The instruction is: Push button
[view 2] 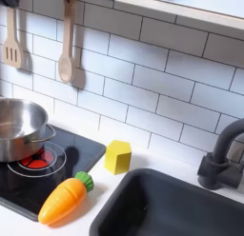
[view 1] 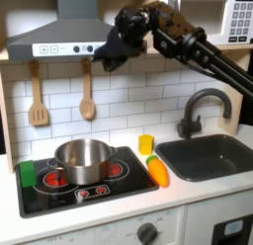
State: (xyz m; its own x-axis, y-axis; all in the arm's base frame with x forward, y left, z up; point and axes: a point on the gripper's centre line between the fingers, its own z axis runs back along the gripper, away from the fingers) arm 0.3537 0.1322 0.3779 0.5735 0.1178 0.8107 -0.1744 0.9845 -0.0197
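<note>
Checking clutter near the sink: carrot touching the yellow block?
Apart. In the second exterior view, bare counter separates the carrot from the yellow block.

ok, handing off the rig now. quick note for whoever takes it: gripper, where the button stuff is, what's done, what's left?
Gripper: up at the range hood in the first exterior view, at the right end of its front panel; open or shut cannot be told.
Hood buttons: small row on the panel, to the gripper's left in the first exterior view.
Below: pot on the stove, carrot and yellow block between stove and sink.
Done: arm raised to the hood.
Left: whether a button is pressed cannot be told; confirm, then retract.
</note>
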